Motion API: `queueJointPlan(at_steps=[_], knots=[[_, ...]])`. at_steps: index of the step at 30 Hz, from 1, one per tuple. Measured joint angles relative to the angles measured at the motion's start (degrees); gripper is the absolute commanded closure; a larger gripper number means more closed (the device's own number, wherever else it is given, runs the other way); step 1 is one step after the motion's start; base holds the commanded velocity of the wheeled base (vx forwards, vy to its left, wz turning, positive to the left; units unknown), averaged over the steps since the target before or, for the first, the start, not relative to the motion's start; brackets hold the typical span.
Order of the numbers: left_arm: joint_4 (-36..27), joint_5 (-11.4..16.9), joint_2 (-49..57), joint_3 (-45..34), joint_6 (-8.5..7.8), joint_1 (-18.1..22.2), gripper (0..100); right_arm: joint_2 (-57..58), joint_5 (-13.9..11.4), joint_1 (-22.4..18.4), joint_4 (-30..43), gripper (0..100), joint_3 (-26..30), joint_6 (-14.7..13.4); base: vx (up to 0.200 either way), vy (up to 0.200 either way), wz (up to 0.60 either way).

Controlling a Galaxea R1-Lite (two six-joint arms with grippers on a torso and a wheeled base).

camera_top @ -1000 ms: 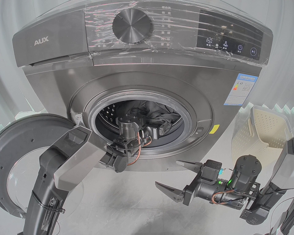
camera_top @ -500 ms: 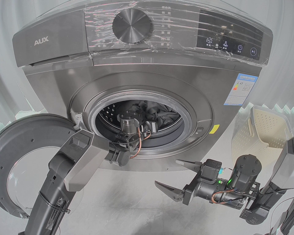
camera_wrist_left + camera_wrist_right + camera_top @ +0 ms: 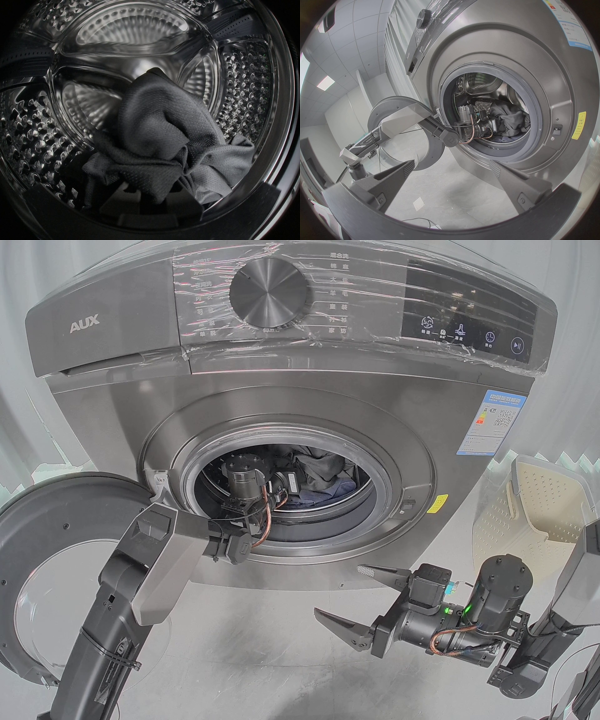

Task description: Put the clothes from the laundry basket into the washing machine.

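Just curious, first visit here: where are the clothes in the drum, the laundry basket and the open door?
clothes (image 3: 162, 134), left wrist view, bunched middle.
laundry basket (image 3: 544, 496), head view, perforated wall.
door (image 3: 44, 521), head view, dark rim.

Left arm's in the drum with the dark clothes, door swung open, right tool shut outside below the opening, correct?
No: the right tool is open, spread wide, as the head view shows. The rest holds: left arm in the drum with the dark clothes, door swung open.
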State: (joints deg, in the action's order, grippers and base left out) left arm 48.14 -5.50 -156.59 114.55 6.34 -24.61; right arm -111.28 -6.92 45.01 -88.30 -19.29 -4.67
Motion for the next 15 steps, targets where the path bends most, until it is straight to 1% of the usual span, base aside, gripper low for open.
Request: queueJointPlan(at_steps=[1, 2, 11, 15], knots=[[-0.13, 0.0, -0.06, 0.0, 0.0, -0.02, 100, -0.02, 0.01, 0.02, 0.0, 0, 0.0, 0.0, 0.0, 0.0, 0.0], [-0.22, 0.02, -0.11, 0.0, 0.0, -0.18, 0, -0.02, 0.01, 0.05, 0.0, 0, 0.0, 0.0, 0.0, 0.0, 0.0], [-0.09, 0.09, 0.37, -0.11, 0.3, -0.99, 0, -0.05, 0.01, -0.17, 0.0, 0, -0.02, 0.0, 0.0, 0.0, 0.0], [-0.09, 0.39, 2.23, -2.71, 0.23, -1.16, 0, -0.09, 0.0, -0.2, 0.0, 0, 0.02, 0.0, 0.0, 0.0, 0.0]])
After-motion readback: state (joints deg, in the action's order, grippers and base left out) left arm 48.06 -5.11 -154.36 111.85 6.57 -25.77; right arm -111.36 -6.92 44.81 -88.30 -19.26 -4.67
